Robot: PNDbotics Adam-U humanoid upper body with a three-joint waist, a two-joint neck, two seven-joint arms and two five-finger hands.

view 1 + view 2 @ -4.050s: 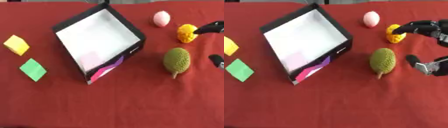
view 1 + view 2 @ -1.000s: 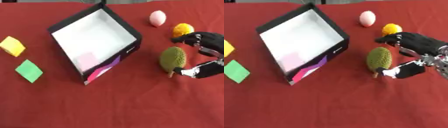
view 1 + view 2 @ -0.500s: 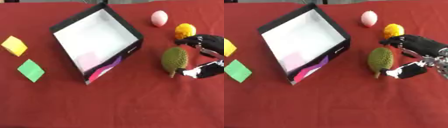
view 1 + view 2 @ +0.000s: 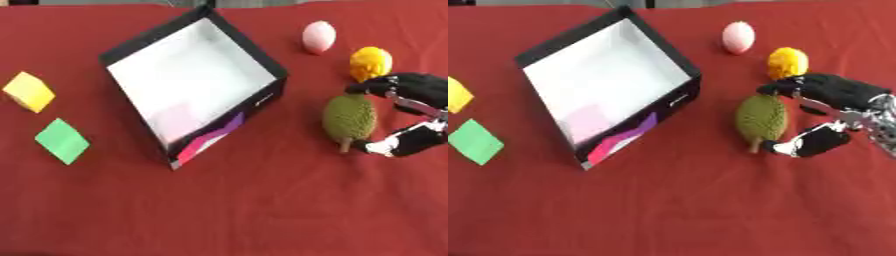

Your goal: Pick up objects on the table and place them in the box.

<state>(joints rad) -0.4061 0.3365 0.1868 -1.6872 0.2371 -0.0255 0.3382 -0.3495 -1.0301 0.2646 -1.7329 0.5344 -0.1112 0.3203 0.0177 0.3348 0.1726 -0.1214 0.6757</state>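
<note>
Reference landmark: the box (image 4: 197,85), open, white-lined, black-walled, lying askew on the red table (image 4: 262,210).

Hazards, as I judge them from here:
1. The green spiky fruit (image 4: 761,119) lies on its side just right of the box, stem end toward me. It is rounded and may roll away from a closing grasp, most likely toward the box wall or toward the yellow fruit (image 4: 787,62) beyond it.
2. My right hand (image 4: 824,112) is spread around the fruit's right flank only. If I close from this position, the lower finger could catch the stem and spin the fruit instead of seating it.
3. The upper fingers reach close to the yellow fruit; a wide sweep could knock it.
4. The box's near right wall stands between the fruit and the interior. A low carry could clip that wall and shift the box.

Hand pose: the right hand enters from the right edge, right of the box, at table level. Its fingers are spread and uncurled, upper fingers over the fruit's far end, the lower one beside the stem; I see no enclosure yet. The left hand shows in neither view.

Other items: a pink egg-shaped object (image 4: 318,36) lies beyond the box's right corner; a yellow block (image 4: 29,91) and a green block (image 4: 62,140) lie well left of the box.
</note>
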